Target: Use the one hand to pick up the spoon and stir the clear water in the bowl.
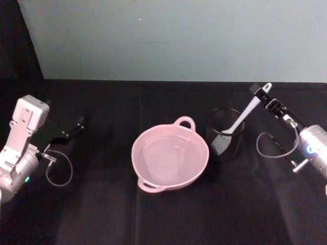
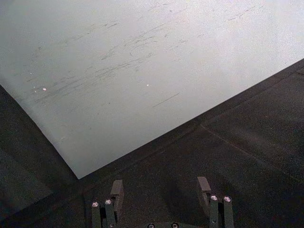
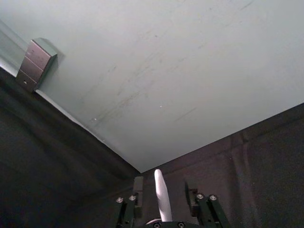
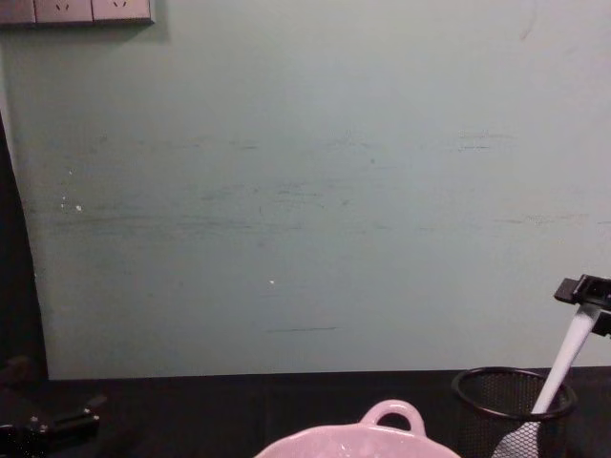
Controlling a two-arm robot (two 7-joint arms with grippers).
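Note:
The white spoon (image 1: 241,119) stands tilted in a black wire-mesh cup (image 1: 231,149), scoop down, handle leaning up to the right. My right gripper (image 1: 260,93) is at the handle's tip. In the right wrist view the handle (image 3: 162,192) runs between the fingers (image 3: 138,186) with a gap on each side, and the gripper (image 3: 164,189) is half open and closing. The chest view shows the same gripper (image 4: 582,291) at the top of the spoon (image 4: 565,364). The pale pink bowl (image 1: 141,164) with clear water sits left of the cup, its loop handle (image 4: 388,418) facing away. My left gripper (image 1: 77,124) rests open at the far left.
Everything stands on a black cloth-covered table (image 1: 92,214) before a pale green wall (image 4: 286,191). The mesh cup (image 4: 489,408) is a short gap to the right of the bowl. A loose grey cable (image 1: 276,148) loops from the right wrist. Wall sockets (image 4: 76,10) sit high at the left.

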